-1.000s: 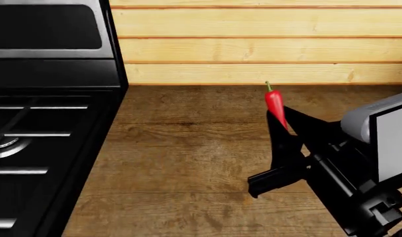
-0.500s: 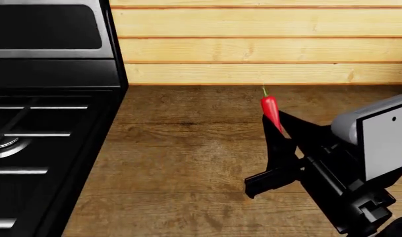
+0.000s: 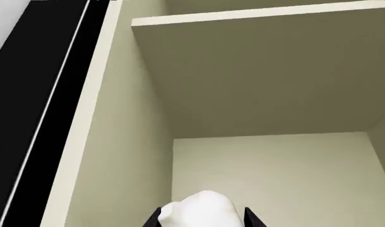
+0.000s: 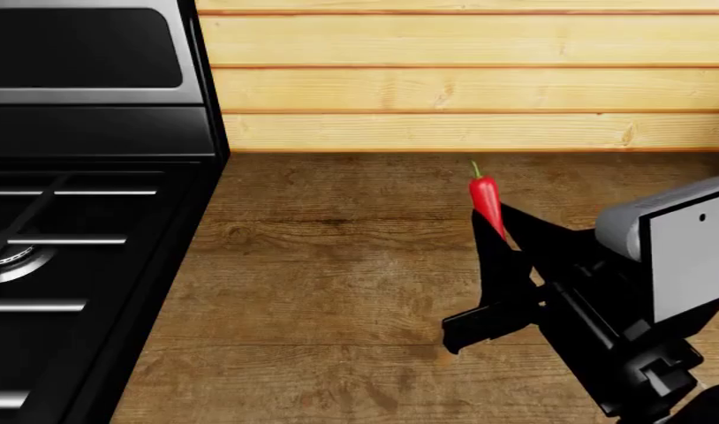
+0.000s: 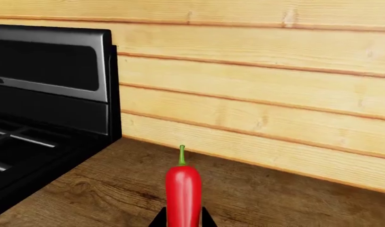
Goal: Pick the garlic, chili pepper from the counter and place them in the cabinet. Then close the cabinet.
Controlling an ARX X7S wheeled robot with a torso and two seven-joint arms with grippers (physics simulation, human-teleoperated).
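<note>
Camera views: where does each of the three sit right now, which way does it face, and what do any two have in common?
Head view: on the robot's head, looking down over the counter and stove; shows the right gripper holding the chili pepper.
Left wrist view: near the left gripper, facing into the cabinet; garlic held.
Right wrist view: near the right gripper, facing the plank wall.
Shared: head and right wrist views both show pepper, stove, wall.

One garlic (image 3: 199,210); one chili pepper (image 4: 487,200)
</note>
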